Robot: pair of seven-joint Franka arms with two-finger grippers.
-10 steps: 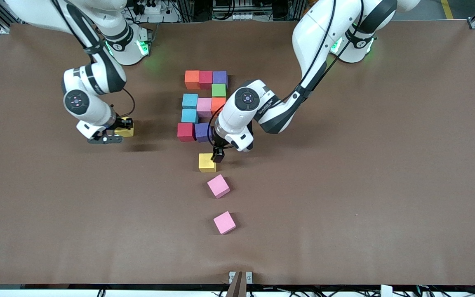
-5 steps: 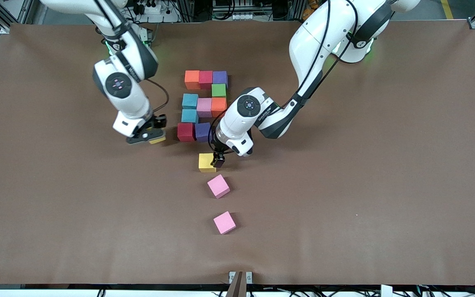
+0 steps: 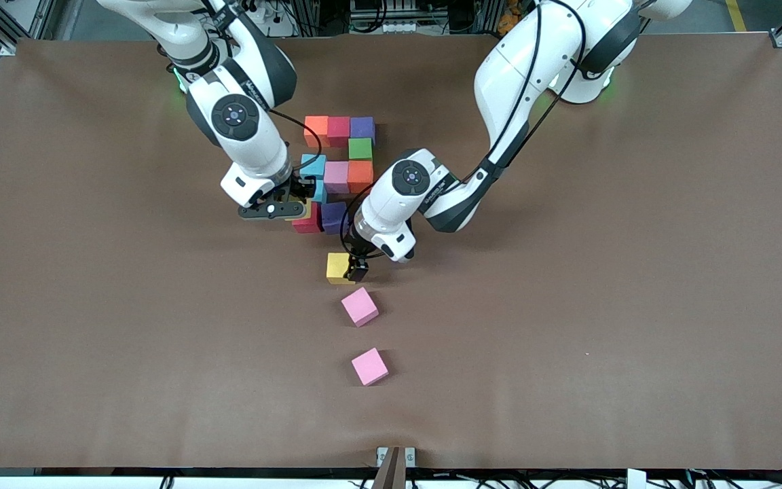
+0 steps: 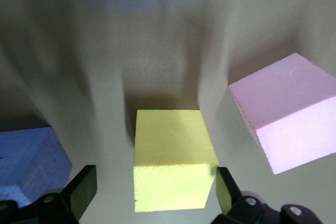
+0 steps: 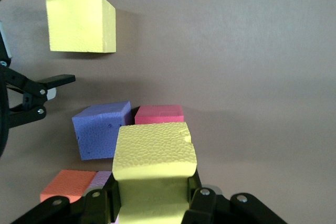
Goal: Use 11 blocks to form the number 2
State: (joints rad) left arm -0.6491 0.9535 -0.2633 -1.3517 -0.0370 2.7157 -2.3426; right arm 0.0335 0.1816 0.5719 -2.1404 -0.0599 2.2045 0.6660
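Over the brown table [image 3: 567, 305], the right pincer [image 3: 281, 204], gripping a yellow block [image 5: 154, 153], has reached the red block [image 3: 307, 223]; left pincer [image 3: 354, 266] open.

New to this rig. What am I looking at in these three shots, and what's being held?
Two white robot arms work at a brown table. The wide shot is from a high camera facing them; the two close-ups come from cameras on each arm's wrist. On the table is an unfinished digit 2 of coloured foam cubes, plus two loose pink cubes nearer the camera. The right jaws, over the digit's nearest row, are shut on a yellow cube. The left jaws stand open around a second yellow cube on the table.
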